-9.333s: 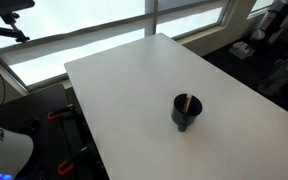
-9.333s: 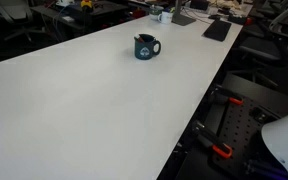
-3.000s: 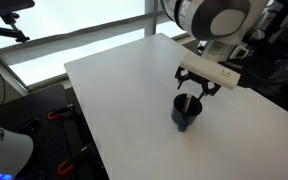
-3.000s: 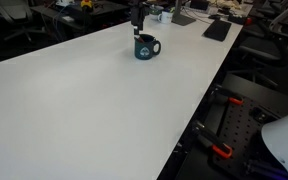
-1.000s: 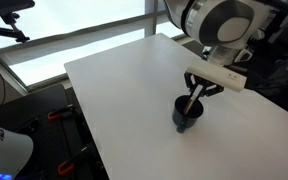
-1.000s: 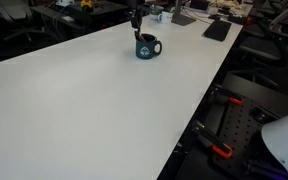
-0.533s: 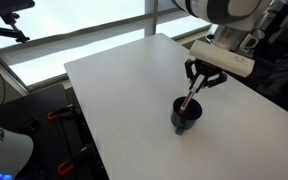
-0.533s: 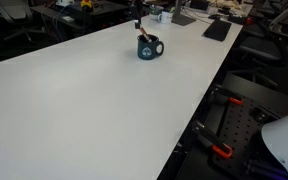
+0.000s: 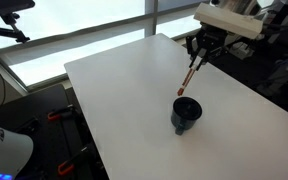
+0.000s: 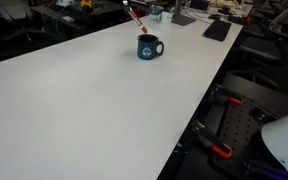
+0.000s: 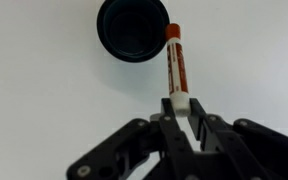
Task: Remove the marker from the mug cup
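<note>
The marker (image 11: 175,64), orange-red with a white end, hangs in the air above the table, and my gripper (image 11: 181,108) is shut on that white end. In an exterior view the marker (image 9: 189,78) slants down from the gripper (image 9: 198,58), its lower tip a little above the mug cup (image 9: 186,112). The dark mug cup (image 11: 134,28) stands upright on the white table, its inside dark and bare in the wrist view. In an exterior view the mug cup (image 10: 148,47) sits near the far end of the table with the marker (image 10: 133,16) above it.
The mug stands on a long white table (image 9: 124,85) whose edges drop off on all sides. Windows run behind it. Clutter and a keyboard (image 10: 217,30) lie at the far end. Robot stands with orange clamps (image 10: 224,152) are beside the table.
The gripper has risen with the marker. Half a second ago the marker's tip was still inside the mug; now it hangs clear above the rim. The mug has stayed in place.
</note>
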Controlling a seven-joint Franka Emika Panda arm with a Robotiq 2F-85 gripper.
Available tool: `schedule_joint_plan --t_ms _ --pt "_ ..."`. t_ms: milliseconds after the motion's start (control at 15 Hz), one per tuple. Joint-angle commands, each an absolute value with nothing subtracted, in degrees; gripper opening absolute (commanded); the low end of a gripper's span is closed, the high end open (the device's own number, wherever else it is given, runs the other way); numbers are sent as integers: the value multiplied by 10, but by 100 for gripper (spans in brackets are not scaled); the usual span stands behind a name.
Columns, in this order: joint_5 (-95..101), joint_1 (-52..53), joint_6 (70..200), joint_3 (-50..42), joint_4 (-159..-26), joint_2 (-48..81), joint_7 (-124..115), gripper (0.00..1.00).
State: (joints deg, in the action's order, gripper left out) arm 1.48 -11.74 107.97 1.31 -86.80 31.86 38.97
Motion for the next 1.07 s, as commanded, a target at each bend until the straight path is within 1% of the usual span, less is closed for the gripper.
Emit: schedule_joint_plan --t_ms 0,533,1000 --pt "-7 -115 1025 29 -777 367 425 5" --pt "10 -66 914 51 -586 508 439 5" --pt "33 -30 840 46 -445 634 446 5"
